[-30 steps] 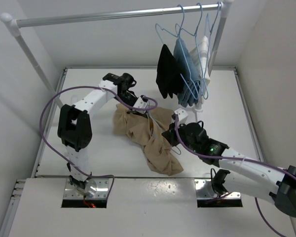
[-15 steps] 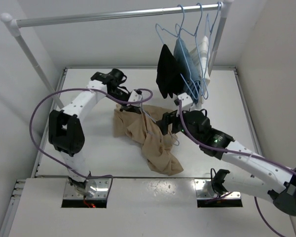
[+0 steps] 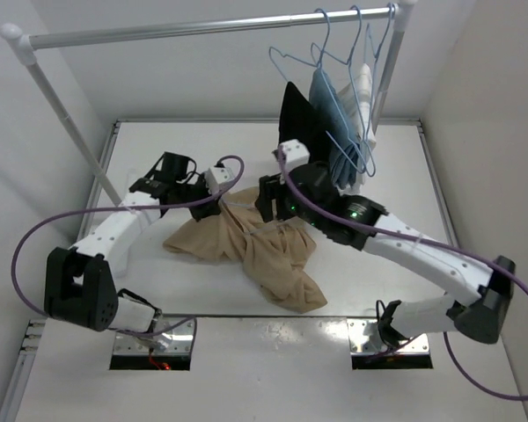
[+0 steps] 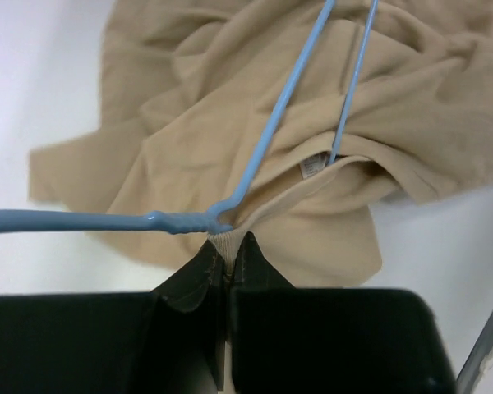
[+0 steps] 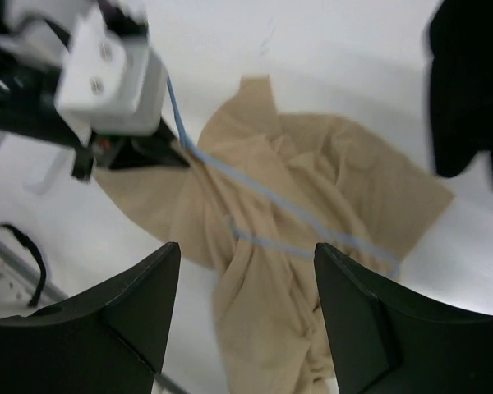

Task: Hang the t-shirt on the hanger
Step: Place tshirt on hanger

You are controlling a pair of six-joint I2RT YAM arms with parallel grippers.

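We're pinching the shirt (image 4: 189, 115) collar tight in the left gripper (image 4: 226, 254), steering the spread-wide right gripper (image 5: 245, 263) at the hanger (image 4: 278, 107)

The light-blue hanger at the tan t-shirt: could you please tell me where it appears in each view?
Top external: hanger, centre, faint across the t-shirt.
Left wrist: hanger from top right down to left edge, above the left claw.
Right wrist: hanger diagonal through the centre.
Shared landmark: the tan t-shirt.
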